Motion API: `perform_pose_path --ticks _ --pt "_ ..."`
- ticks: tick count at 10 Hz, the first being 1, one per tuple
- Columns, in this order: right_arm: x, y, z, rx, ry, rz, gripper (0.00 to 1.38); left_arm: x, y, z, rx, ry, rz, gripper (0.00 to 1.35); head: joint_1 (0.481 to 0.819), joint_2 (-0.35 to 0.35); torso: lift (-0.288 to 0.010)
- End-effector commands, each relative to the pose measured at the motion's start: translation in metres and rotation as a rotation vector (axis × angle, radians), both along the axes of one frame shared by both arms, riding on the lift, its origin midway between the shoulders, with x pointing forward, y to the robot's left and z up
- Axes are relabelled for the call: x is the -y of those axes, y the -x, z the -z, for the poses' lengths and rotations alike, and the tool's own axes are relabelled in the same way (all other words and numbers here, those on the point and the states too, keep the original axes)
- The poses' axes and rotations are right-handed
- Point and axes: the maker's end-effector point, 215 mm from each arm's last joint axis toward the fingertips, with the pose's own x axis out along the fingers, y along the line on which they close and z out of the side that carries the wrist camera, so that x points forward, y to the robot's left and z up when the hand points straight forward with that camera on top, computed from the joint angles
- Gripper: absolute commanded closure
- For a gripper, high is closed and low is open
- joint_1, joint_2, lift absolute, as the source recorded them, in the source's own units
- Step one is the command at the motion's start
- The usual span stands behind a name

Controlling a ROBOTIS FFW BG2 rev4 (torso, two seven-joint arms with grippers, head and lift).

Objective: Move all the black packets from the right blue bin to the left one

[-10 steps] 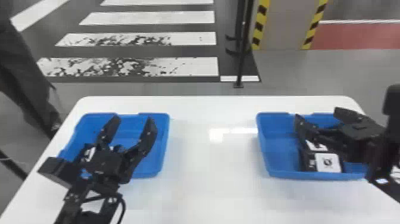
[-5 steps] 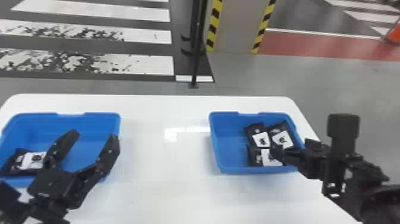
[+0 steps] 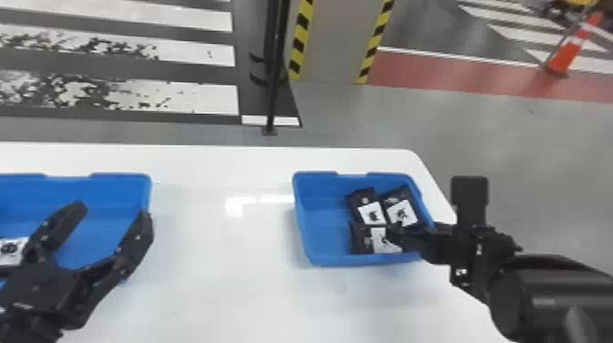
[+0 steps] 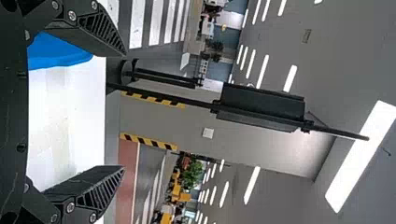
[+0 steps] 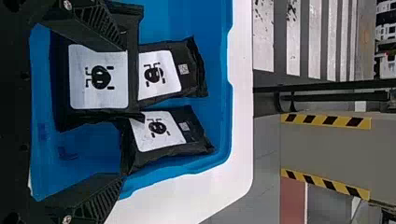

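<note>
My left claw (image 3: 113,212) open, left bin (image 3: 121,183) cut off at the edge, my right claw (image 3: 408,237) open, partly hiding a black packet (image 3: 362,239)

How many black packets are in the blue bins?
4. The right bin has a far-left packet, far-right packet and near packet. The left bin has a partly covered packet; more may be hidden there.

Free passage over tabletop (image 3: 223,264) between blue bins (image 3: 323,232)
</note>
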Motion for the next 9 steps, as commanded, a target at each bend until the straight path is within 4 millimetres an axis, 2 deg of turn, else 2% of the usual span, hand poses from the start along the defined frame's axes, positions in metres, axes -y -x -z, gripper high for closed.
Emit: perform_pose_path --ticks 1,3,5,9 --pt "-0.009 -0.013 0.001 -0.019 -0.005 -0.012 0.07 0.001 0.0 0.0 0.0 -0.009 0.001 0.18 0.695 -0.251 -0.14" --pt "-0.017 -0.014 0.015 -0.094 -0.007 -0.016 0.07 0.005 -0.002 0.001 -0.006 -0.017 0.015 0.18 0.695 -0.239 -0.14" --pt "-0.029 -0.006 0.03 -0.174 -0.014 -0.026 0.07 0.005 -0.002 0.002 -0.008 -0.025 0.017 0.18 0.695 -0.231 -0.14" --pt "-0.052 -0.011 0.04 -0.242 -0.017 -0.059 0.09 0.008 -0.002 0.005 -0.018 -0.035 0.026 0.18 0.695 -0.207 -0.14"
